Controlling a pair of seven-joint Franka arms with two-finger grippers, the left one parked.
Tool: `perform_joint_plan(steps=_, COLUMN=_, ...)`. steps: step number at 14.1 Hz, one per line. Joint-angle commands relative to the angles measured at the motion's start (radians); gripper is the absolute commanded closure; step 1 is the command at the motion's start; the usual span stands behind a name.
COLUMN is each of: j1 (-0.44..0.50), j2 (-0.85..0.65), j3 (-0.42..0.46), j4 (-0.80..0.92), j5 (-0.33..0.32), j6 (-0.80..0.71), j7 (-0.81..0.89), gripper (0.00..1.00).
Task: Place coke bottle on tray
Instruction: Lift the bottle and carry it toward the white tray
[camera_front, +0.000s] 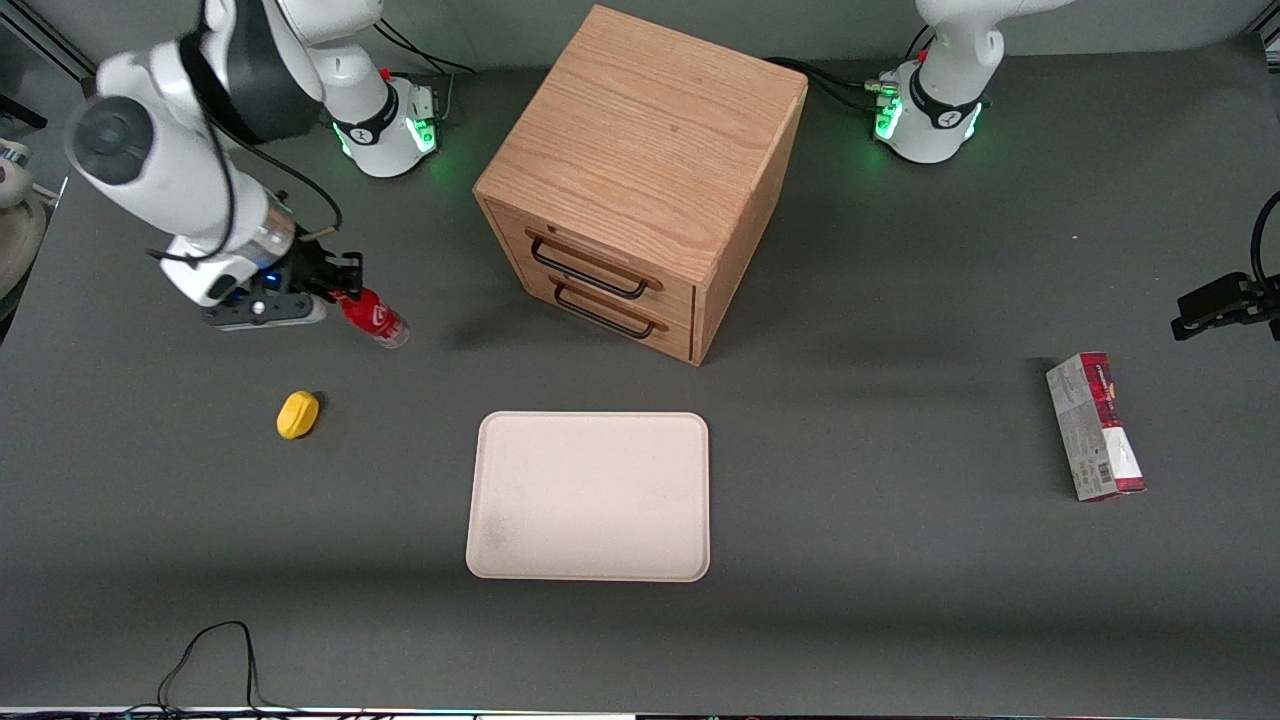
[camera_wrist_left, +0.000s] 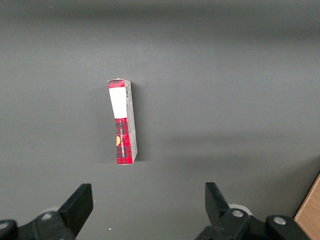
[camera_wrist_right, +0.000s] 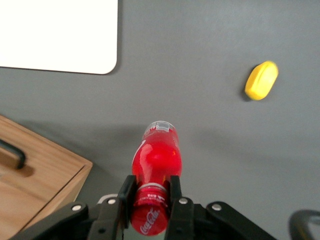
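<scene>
My right gripper (camera_front: 335, 283) (camera_wrist_right: 151, 192) is shut on the coke bottle (camera_front: 374, 318) (camera_wrist_right: 155, 160), holding it at its red cap and neck, at the working arm's end of the table. The small red bottle sticks out tilted from the black fingers (camera_wrist_right: 126, 192), its clear base pointing away from the gripper. The cream tray (camera_front: 589, 496) (camera_wrist_right: 60, 35) lies flat and bare, nearer to the front camera than the bottle and toward the table's middle.
A small yellow object (camera_front: 297, 414) (camera_wrist_right: 261, 80) lies on the grey table between the bottle and the front edge. The wooden drawer cabinet (camera_front: 640, 180) (camera_wrist_right: 35, 185) stands beside the gripper. A red-and-grey carton box (camera_front: 1094, 426) (camera_wrist_left: 122, 122) lies toward the parked arm's end.
</scene>
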Motion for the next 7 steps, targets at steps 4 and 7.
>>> perform_joint_plan(steps=4, j1=-0.02, j2=0.313, j3=-0.025, j4=0.59, j5=-0.005, j6=-0.332, j7=-0.002, gripper=1.0)
perform_joint_plan(steps=7, j1=-0.02, j2=0.456, j3=-0.025, j4=0.775, j5=-0.001, j6=-0.377, j7=0.019, gripper=1.0)
